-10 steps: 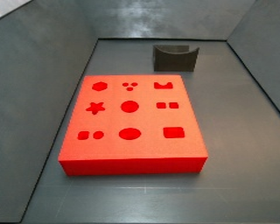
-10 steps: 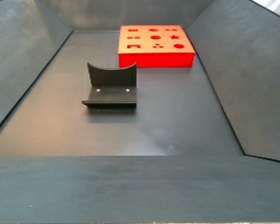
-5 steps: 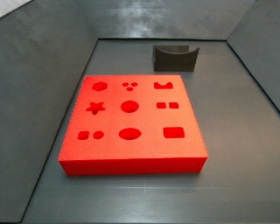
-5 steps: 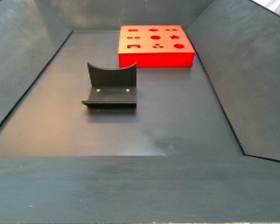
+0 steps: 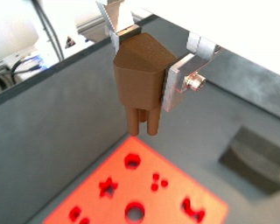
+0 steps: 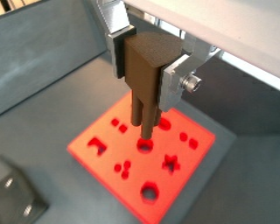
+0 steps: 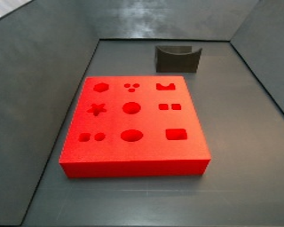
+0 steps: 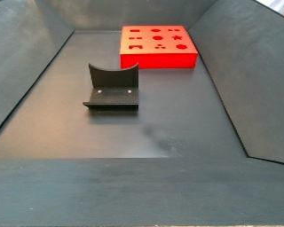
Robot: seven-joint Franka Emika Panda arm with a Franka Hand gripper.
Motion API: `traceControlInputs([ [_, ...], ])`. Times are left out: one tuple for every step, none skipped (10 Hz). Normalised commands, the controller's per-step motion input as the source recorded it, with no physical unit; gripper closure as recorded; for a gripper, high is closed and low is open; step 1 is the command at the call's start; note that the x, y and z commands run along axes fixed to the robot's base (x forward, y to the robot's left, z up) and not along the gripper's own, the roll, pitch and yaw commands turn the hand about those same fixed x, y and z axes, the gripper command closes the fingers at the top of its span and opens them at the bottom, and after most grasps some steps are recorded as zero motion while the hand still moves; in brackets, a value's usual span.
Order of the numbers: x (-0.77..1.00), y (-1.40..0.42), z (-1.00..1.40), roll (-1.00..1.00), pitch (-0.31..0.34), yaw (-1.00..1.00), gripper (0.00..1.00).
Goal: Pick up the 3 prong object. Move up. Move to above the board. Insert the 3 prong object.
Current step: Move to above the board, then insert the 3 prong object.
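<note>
In both wrist views my gripper point(image 5: 146, 68) point(image 6: 143, 68) is shut on the 3 prong object point(image 5: 140, 80) point(image 6: 142, 77), a brown blocky piece with thin prongs pointing down. It hangs well above the board point(image 5: 113, 203) point(image 6: 189, 162), a bright red slab with darker cut-outs. In a wrist view the prong tips point(image 6: 143, 133) line up over the board's far rows of holes. The board also lies on the grey floor in both side views point(image 7: 132, 124) point(image 8: 158, 46). The gripper and the 3 prong object are out of view in both side views.
The dark fixture point(image 7: 177, 58) point(image 8: 111, 87) point(image 5: 261, 155) point(image 6: 11, 199) stands on the floor beside the board. Grey sloped walls point(image 7: 43, 62) point(image 8: 20, 80) enclose the floor on all sides.
</note>
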Motion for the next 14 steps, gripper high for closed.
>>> traceControlInputs([
  [0.44, -0.58, 0.02, 0.06, 0.104, 0.01, 1.0],
  [0.29, -0.35, 0.02, 0.08, 0.103, 0.01, 1.0],
  [0.18, -0.22, 0.03, 0.07, 0.088, 0.01, 1.0],
  [-0.02, 0.0, -0.01, 0.01, 0.0, 0.0, 1.0],
  [-0.09, 0.01, -0.08, 0.07, 0.004, 0.0, 1.0],
  [-0.17, 0.03, -0.08, 0.08, 0.011, -0.04, 1.0],
  [-0.15, 0.03, -0.06, 0.06, 0.01, -0.05, 1.0],
  [-0.07, 0.04, -0.04, 0.03, 0.014, -0.01, 1.0],
  [-0.07, 0.05, -0.08, 0.05, 0.019, 0.0, 1.0],
  [-0.12, 0.12, -0.16, 0.04, 0.0, -0.01, 1.0],
  [-0.16, 0.28, -0.15, 0.07, 0.0, 0.0, 1.0],
  [-0.08, 0.1, -0.37, 0.17, 0.0, 0.08, 1.0],
  [0.0, 0.09, -0.52, 0.11, 0.0, 0.04, 1.0],
  [0.06, 0.1, -0.63, 0.06, -0.033, 0.02, 1.0],
])
